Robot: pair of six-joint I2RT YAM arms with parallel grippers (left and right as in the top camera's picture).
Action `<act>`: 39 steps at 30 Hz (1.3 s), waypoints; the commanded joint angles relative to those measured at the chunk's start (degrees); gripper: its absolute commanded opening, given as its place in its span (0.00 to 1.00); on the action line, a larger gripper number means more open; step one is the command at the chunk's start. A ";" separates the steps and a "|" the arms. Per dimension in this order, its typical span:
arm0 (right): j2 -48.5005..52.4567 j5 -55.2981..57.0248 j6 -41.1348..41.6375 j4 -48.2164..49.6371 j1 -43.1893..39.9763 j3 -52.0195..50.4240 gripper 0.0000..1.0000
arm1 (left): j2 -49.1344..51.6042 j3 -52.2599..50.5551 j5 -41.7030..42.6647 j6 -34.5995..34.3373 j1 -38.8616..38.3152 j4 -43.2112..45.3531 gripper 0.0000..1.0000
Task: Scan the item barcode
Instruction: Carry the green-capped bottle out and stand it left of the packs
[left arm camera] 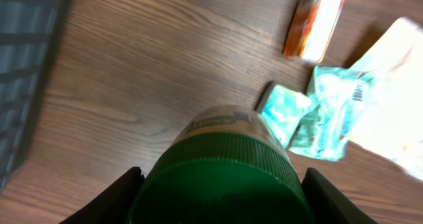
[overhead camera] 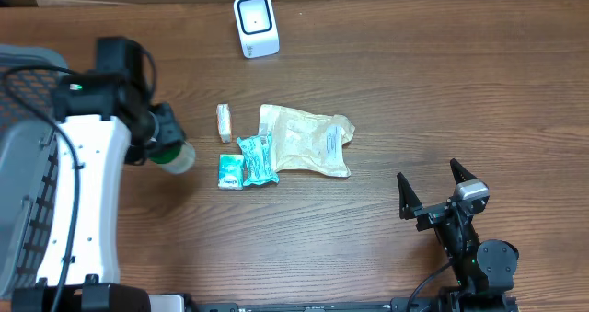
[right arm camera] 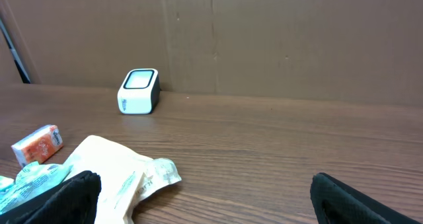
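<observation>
My left claw is clenched on the round container with a ribbed dark-green cap. It sits over the left part of the surface, between the grey mesh basket at the left edge and the cluster of packets in the middle. From the left wrist view the cap faces me and fills the lower frame. Behind it I see only a sliver of pale body with a band of print. The container is held well clear of the surface.

The print on the band is too blurred and too foreshortened to read, and I can't make out a barcode on it. The claw's fingers are cut off by the bottom edge of that view, and from overhead the black gripper housing covers most of the grip.

The small white box-shaped scanner stands at the far edge, near its middle, well apart from the container. The right claw is released, jaws spread wide, near the near right corner and touching nothing.

In the cluster lie a cream crinkled pouch, two teal foil packets and a small orange-and-white pack.
</observation>
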 commanded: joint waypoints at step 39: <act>-0.04 0.37 0.20 0.20 -0.37 -0.39 1.00 | -0.55 -26.60 -10.14 -3.26 -10.43 26.18 0.43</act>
